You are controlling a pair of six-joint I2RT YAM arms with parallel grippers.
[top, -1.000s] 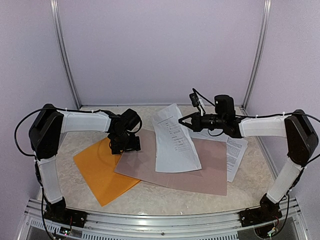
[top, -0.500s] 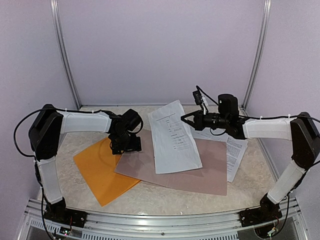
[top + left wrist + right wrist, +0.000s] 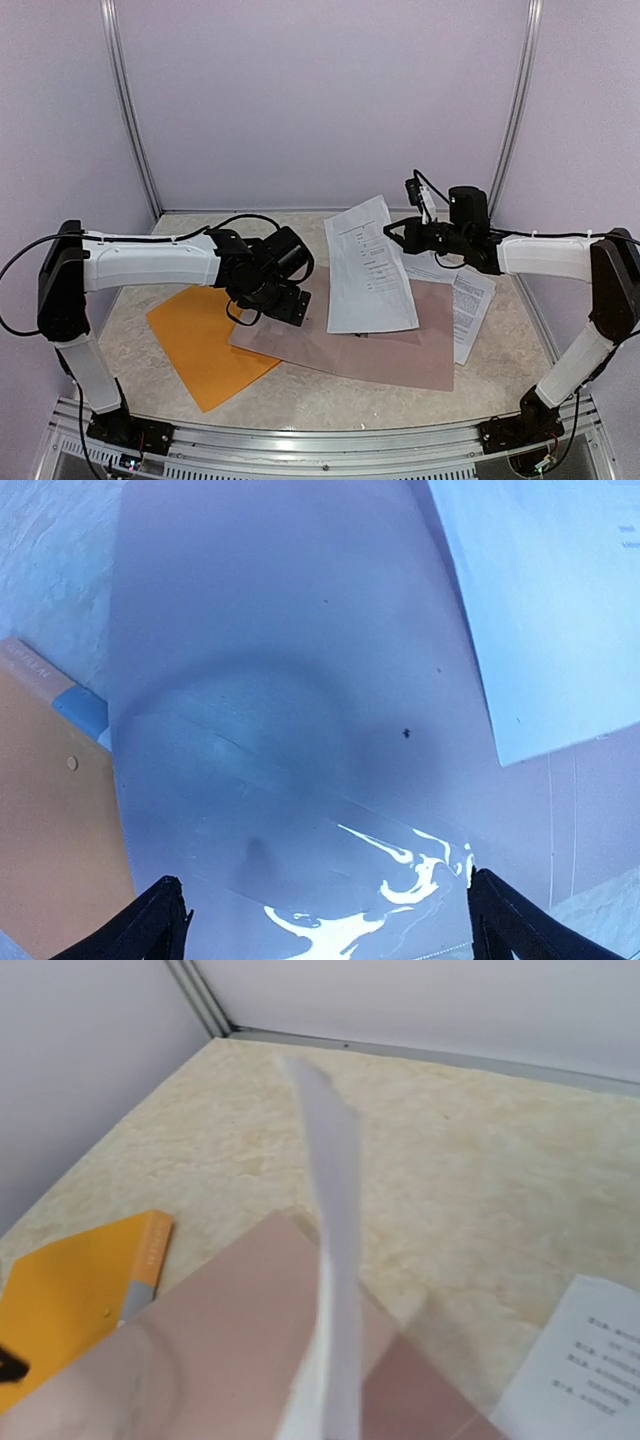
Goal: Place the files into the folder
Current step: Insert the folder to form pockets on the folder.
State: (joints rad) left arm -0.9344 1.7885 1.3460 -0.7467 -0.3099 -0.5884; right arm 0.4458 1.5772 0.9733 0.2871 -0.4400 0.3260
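The left arm (image 3: 150, 260) reaches low toward the middle, left gripper (image 3: 328, 915) facing down, jaws spread wide. The right arm (image 3: 545, 255) stretches out raised, right gripper (image 3: 392, 230) pinching one of the files (image 3: 370, 265).

A plain lilac back wall (image 3: 320, 100) rises beyond the right gripper (image 3: 392, 232), and a matching side wall (image 3: 50, 100) stands outward of the left gripper (image 3: 320, 920). Metal posts (image 3: 130, 120) run up the corners. Below both grippers lies a cream marbled table top (image 3: 330, 400), edged behind them by a metal rail (image 3: 300, 440). The light is soft and even.
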